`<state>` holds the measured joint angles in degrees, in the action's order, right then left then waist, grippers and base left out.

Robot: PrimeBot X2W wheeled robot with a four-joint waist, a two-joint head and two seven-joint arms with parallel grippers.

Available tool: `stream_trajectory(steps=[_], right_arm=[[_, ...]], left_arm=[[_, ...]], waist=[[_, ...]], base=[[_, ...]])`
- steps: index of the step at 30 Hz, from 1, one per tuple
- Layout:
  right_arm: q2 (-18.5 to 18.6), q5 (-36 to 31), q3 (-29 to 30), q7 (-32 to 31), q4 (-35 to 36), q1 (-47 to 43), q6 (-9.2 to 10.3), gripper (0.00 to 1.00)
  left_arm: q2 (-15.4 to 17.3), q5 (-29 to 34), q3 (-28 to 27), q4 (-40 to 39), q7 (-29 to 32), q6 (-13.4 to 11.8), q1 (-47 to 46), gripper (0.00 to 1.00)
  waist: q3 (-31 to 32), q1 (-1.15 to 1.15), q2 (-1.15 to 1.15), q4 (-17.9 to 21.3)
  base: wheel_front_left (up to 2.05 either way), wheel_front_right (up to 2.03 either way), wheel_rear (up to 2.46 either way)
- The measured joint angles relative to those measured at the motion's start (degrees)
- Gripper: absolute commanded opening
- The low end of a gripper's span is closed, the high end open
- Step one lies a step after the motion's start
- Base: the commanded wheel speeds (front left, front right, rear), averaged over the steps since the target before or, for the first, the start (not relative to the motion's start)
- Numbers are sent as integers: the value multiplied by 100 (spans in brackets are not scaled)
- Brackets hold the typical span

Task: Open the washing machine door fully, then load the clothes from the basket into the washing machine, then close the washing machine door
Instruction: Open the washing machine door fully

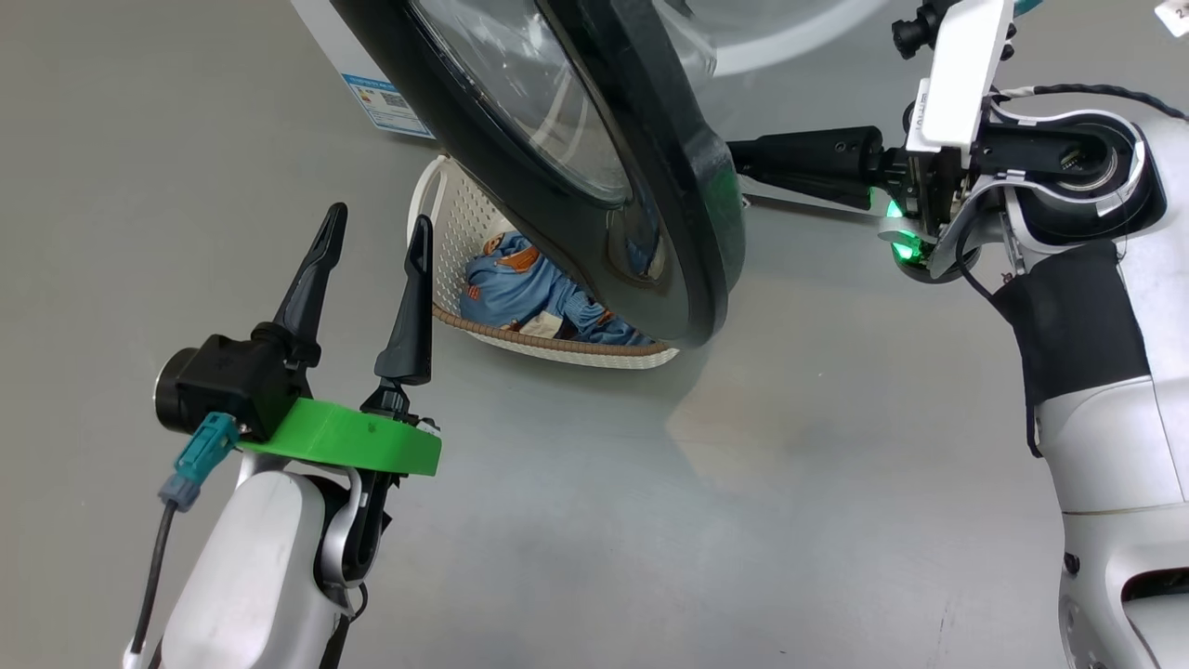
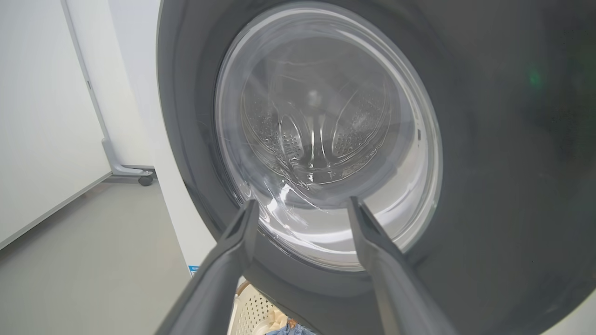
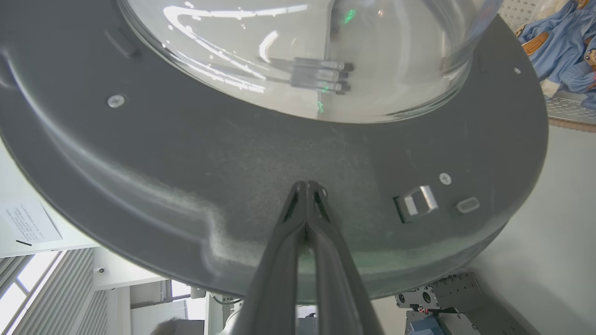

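The washing machine door [image 1: 687, 186] stands partly swung out from the white washing machine [image 1: 325, 37], its black rim and glass bowl hanging over the basket [image 1: 455, 214]. Light-blue clothes [image 1: 520, 288] lie in the basket. My right gripper [image 3: 307, 186] is shut with nothing in it, and its tips press on the grey inner face of the door [image 3: 233, 153], below the glass bowl. My left gripper [image 1: 379, 221] is open and empty left of the basket. It faces the door's outer glass [image 2: 326, 139], through which the steel drum shows.
A latch hook [image 3: 416, 202] sticks out of the door's inner face to the right of my fingertips. A white panel on a castor foot [image 2: 125, 170] stands left of the machine. Bare grey floor [image 1: 650, 520] lies in front of the basket.
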<state>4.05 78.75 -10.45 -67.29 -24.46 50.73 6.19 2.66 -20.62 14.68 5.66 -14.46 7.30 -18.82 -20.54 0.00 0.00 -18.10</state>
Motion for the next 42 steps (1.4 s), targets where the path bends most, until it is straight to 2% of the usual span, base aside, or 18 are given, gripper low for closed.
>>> stream_trajectory(steps=[19,36,42], right_arm=[[12,767,-993,655,698,-671,58,0],[30,1171,-1736,1228,950,-905,101,0],[26,1260,-1820,1400,976,-912,102,0]], left_arm=[[-3,-1,44,-42,0,0,4,100],[-7,-14,43,-38,0,0,4,100],[-8,-15,34,-32,0,0,4,100]], waist=[[-74,0,0,-136],[-93,0,0,-204],[-83,0,0,-192]], base=[[0,0,0],[0,0,0],[0,0,0]])
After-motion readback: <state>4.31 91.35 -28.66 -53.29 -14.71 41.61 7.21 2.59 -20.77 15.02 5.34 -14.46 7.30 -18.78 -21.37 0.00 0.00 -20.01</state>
